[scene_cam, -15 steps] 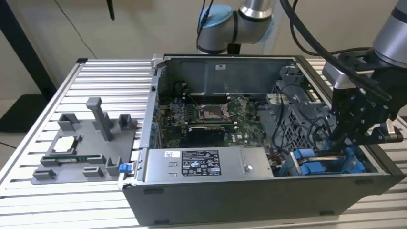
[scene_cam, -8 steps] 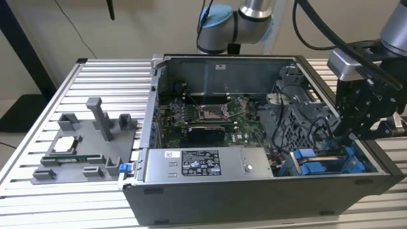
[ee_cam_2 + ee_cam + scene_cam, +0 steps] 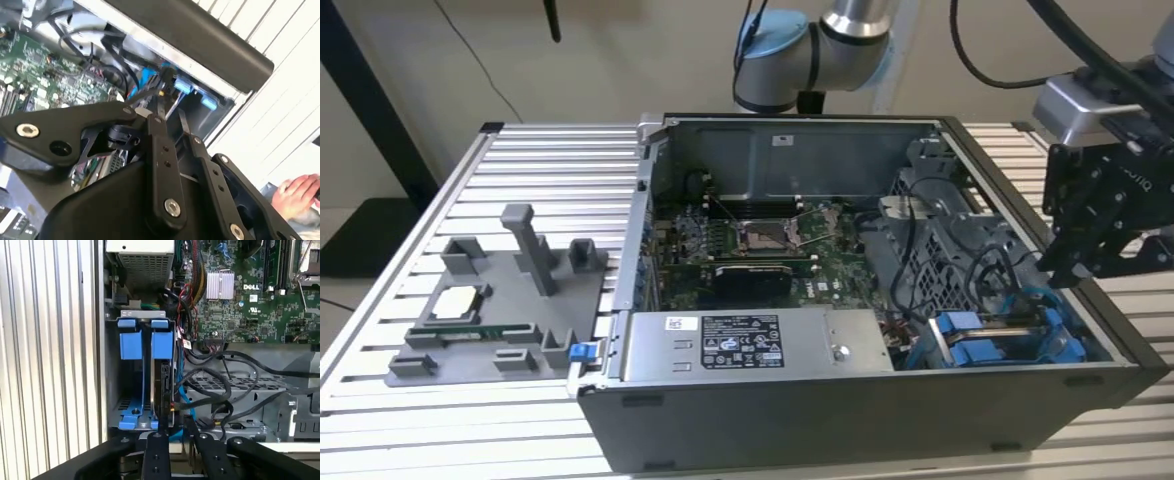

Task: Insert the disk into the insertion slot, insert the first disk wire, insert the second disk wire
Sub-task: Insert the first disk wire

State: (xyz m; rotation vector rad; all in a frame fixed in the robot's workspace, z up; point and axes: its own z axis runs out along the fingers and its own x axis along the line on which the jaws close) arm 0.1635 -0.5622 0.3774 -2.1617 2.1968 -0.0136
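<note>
The insertion slot point(image 3: 1001, 340) is a grey bay with blue latch tabs at the case's near corner on the exterior view's right. In the first wrist view the bay point(image 3: 112, 390) holds two blue-tabbed carriers; under one tab a dark slab, seemingly the disk point(image 3: 162, 385), stands edge-on inside. A blue wire point(image 3: 182, 400) and black wires point(image 3: 225, 390) run beside it. My gripper point(image 3: 1054, 275) hangs over the case's wall above the bay. In both wrist views its fingers point(image 3: 159, 130) stand apart, open, just short of the blue tabs point(image 3: 182, 85). Nothing is pinched.
The open computer case sits on a slatted table point(image 3: 534, 160). A silver power supply box point(image 3: 747, 345) fills the near side, with the green motherboard point(image 3: 761, 245) behind. A grey fixture point(image 3: 494, 310) with small parts stands at the exterior view's left. A person's hand point(image 3: 297, 192) rests nearby.
</note>
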